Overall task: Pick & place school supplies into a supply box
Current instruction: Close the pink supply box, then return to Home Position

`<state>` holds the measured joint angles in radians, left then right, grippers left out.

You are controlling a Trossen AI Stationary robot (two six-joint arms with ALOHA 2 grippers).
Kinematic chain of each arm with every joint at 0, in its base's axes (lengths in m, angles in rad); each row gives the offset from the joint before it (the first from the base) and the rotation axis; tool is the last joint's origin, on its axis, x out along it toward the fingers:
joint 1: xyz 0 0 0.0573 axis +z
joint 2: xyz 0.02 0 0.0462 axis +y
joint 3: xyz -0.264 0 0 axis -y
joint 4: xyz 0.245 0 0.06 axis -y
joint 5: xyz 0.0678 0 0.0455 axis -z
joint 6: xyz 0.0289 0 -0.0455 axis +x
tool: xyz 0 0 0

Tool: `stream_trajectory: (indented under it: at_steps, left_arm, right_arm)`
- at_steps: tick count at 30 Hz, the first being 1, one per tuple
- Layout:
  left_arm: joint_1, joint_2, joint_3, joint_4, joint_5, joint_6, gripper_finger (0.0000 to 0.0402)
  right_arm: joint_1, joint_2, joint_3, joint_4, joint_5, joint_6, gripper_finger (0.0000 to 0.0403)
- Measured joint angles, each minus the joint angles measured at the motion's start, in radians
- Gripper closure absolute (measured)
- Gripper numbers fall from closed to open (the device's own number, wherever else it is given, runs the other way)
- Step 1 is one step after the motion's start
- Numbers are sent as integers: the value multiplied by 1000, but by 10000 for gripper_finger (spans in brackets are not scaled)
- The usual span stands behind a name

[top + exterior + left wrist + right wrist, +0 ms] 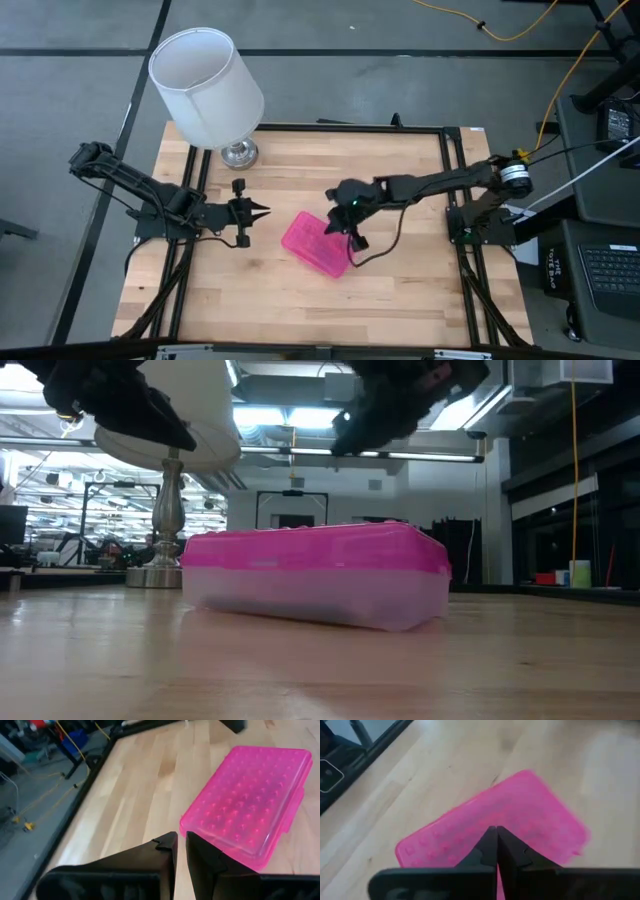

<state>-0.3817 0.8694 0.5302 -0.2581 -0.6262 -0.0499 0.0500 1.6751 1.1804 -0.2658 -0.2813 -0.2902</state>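
The supply box point(318, 243) lies flat on the wooden table with its pink dotted lid closed over the clear base point(315, 605). No school supplies show in any view. My right gripper point(357, 243) hovers over the box's right part with its fingers shut, and the tips point(496, 829) point slanting down at the lid. The low view shows it point(342, 442) clear above the box. My left gripper point(265, 211) hangs left of the box and points toward it. Its fingers point(181, 844) are closed to a thin slit, with nothing between them.
A lamp with a white shade point(207, 85) stands on its metal foot point(238, 153) at the table's far left. Black frame rails point(455, 200) run along the table's sides. Bare wood lies between the box and the near edge.
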Motion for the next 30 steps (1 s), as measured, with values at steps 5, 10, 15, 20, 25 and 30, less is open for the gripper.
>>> stream_trajectory:
  at_steps: [5, 10, 15, 20, 25, 30]
  left_arm:
    - [0, -75, 0, -5, 1, 72, 376]
    - [0, -196, -54, 12, 46, 140, 390]
    - [1, -360, -196, 84, 86, 153, 400]
    - [41, -553, -340, 184, 177, 203, 400]
    - [124, -726, -434, 173, 301, 203, 400]
    - [204, -847, -460, 112, 371, 205, 401]
  right_arm:
    - [-54, -114, -28, 5, 2, -33, 400]
    - [-112, -198, -121, 83, 2, -33, 400]
    - [-155, -218, -266, 284, 3, -33, 397]
    - [-192, -220, -349, 405, 3, -3, 396]
    - [-223, -221, -367, 441, -11, 19, 394]
    - [-291, -225, -368, 459, -215, 20, 395]
